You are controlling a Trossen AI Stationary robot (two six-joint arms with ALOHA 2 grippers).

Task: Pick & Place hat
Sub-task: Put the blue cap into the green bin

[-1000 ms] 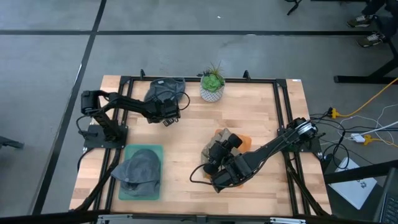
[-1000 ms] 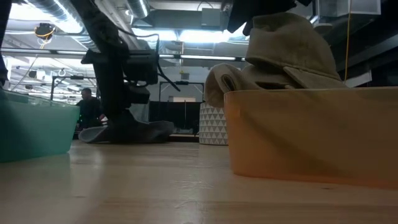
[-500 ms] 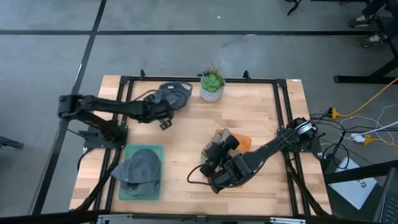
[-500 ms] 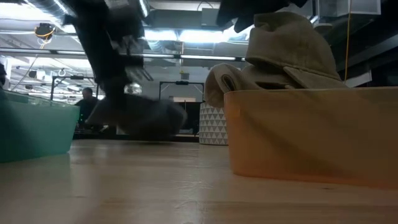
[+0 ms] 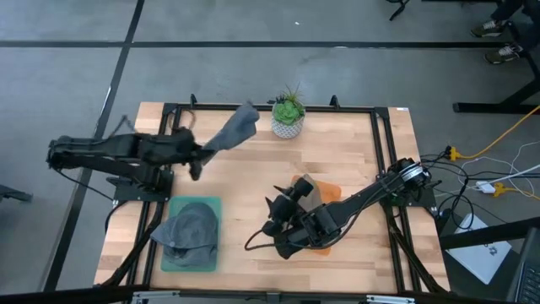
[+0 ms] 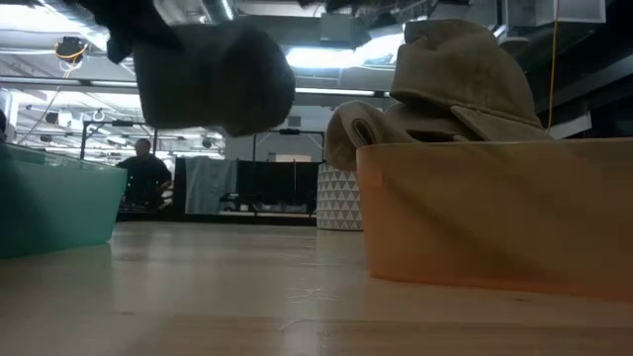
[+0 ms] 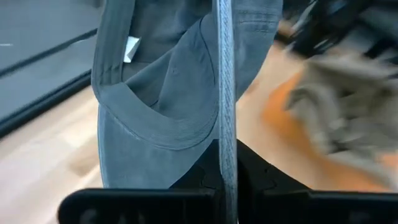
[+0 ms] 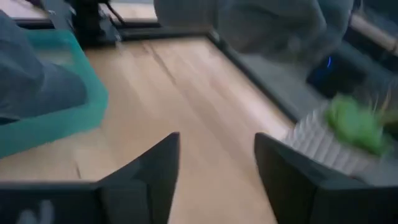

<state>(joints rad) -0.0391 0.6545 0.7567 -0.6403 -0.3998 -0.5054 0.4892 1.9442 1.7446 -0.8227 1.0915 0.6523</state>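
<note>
Above the wooden table (image 5: 253, 194), left end effector (image 5: 196, 157) pinching grey hat (image 5: 232, 133), right end effector (image 5: 272, 211) spread.

Blue-grey hat (image 5: 234, 133) hanging limp above the table's rear left, second grey hat (image 5: 187, 228) resting in the teal tray (image 5: 179, 263), tan hat (image 6: 445, 89) heaped in the orange bin (image 6: 495, 218).

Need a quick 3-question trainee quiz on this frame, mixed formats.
1. True or false: the grey hat held by the left hand rests on the table.
2. The tan hat lies in which bin? A) teal bin B) orange bin C) neither
3. Fill in: the right hand is ____.

Key: 1 false, it hangs lifted clear; 2 B; 3 open, empty.
</note>
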